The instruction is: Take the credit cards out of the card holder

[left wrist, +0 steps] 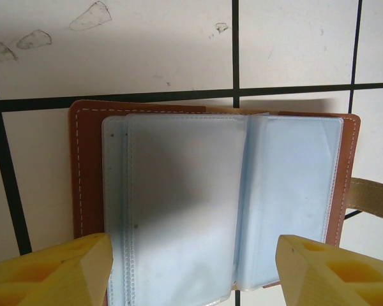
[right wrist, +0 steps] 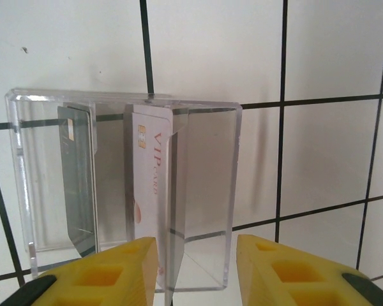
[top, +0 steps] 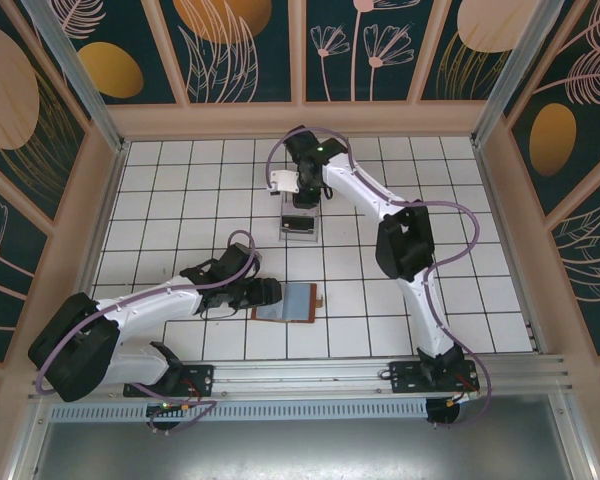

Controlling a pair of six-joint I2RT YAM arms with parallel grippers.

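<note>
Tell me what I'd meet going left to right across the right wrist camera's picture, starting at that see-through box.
Left wall of the clear plastic tray → dark grey thin plastic card → white thin plastic card with red VIP lettering → the tray's right wall → bare white tiled table.

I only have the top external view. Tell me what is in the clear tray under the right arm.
Observer: Two cards sit in the clear tray: a dark card and a white card printed VIP.
Operator: Report the right claw.
Observer: Its jaws stand apart, with nothing gripped between them.
Operator: Check the sleeves of the card holder.
Observer: It lies open, and the clear sleeves facing up look empty.
</note>
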